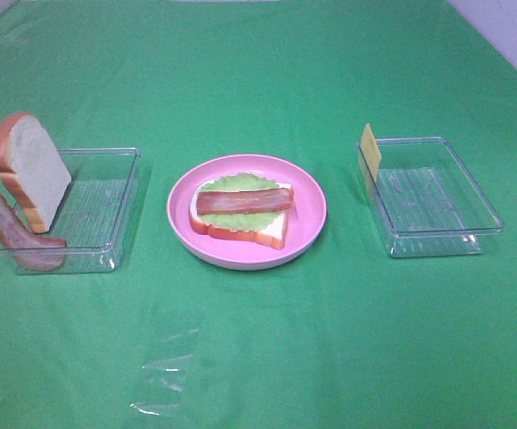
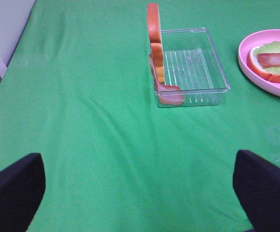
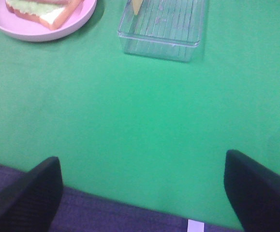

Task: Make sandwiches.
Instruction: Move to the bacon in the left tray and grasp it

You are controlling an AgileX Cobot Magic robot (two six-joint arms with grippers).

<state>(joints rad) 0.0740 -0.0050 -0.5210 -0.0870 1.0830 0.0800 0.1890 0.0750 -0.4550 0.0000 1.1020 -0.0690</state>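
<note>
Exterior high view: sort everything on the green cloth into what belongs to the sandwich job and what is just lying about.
Sandwich job: half-built stack; spare bread slice; loose bacon strip; cheese square.

Only holding or lying about: pink plate; left tray; right tray; clear plastic scrap.

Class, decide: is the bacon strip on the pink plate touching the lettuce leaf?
Touching. The exterior high view shows the bacon strip lying flat on the lettuce leaf.

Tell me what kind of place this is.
Probably a lab bench staged for practice, not a kitchen: green cloth as work surface, toy sandwich on a pink plate, clear trays beside it.
</note>
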